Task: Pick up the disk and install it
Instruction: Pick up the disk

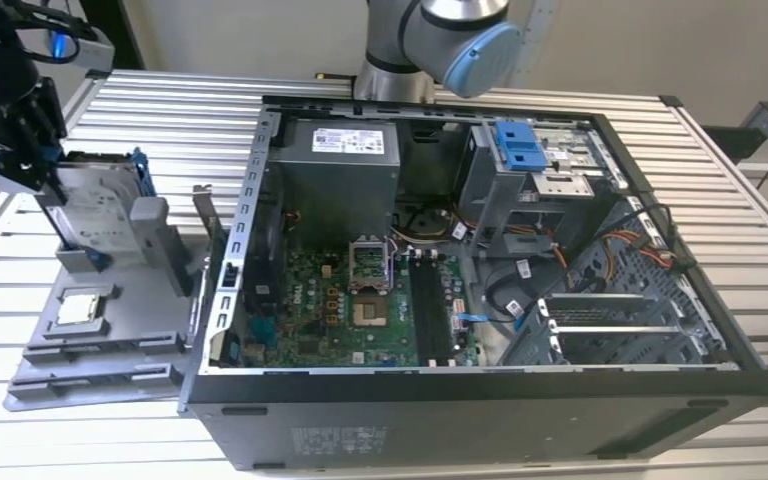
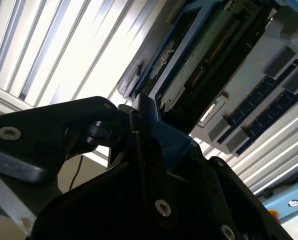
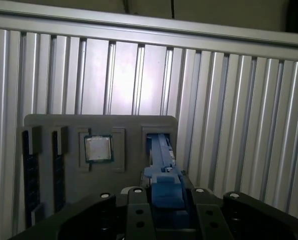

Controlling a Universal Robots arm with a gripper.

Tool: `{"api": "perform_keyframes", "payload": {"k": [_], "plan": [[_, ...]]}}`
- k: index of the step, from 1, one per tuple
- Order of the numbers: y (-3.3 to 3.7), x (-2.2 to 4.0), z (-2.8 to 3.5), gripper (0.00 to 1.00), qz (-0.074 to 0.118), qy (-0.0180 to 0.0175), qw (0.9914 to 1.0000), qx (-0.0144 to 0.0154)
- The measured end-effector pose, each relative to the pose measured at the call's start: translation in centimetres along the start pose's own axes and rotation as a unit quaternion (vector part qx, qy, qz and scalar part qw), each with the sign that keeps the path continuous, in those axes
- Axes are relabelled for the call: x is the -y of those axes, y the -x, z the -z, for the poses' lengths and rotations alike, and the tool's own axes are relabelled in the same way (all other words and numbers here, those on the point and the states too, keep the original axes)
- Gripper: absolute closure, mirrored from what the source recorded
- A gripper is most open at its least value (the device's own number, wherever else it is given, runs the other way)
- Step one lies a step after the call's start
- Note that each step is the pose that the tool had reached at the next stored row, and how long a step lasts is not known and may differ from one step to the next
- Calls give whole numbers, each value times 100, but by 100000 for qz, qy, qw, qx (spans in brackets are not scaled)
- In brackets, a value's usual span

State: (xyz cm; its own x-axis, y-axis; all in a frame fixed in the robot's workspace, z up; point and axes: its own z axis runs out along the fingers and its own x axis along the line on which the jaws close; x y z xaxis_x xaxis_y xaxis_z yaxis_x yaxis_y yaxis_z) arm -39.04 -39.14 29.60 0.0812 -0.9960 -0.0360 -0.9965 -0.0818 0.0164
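The disk (image 1: 101, 205), silver with a blue frame, stands on edge at the exterior view's left, over the grey tray (image 1: 104, 335). My gripper (image 1: 37, 165) is shut on its upper end. The first wrist view shows the disk's blue edge (image 3: 161, 155) running from the tray's slot up between my fingers (image 3: 134, 200). In the second wrist view its green circuit board side (image 2: 204, 55) faces the camera beyond my gripper (image 2: 149, 125). I cannot tell whether its lower end still touches the tray.
A small square silver chip (image 1: 81, 307) lies in the tray. An open computer case (image 1: 244, 300) lies on the slatted metal table, with a blue-latched drive bay (image 1: 520, 148) at its far side. The arm's base (image 1: 438, 40) stands behind the case.
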Motion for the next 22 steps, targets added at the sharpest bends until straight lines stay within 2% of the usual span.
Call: {"api": "perform_keyframes", "payload": {"k": [3, 8, 16, 22], "plan": [[3, -3, 84, 100, 1, -67, 100000, -9], [9, -10, 230, 100, 19, -440, 99999, -35], [19, -17, 503, 100, 33, -902, 99996, -74], [23, -20, 619, 100, 63, -1763, 99984, -64]]}}
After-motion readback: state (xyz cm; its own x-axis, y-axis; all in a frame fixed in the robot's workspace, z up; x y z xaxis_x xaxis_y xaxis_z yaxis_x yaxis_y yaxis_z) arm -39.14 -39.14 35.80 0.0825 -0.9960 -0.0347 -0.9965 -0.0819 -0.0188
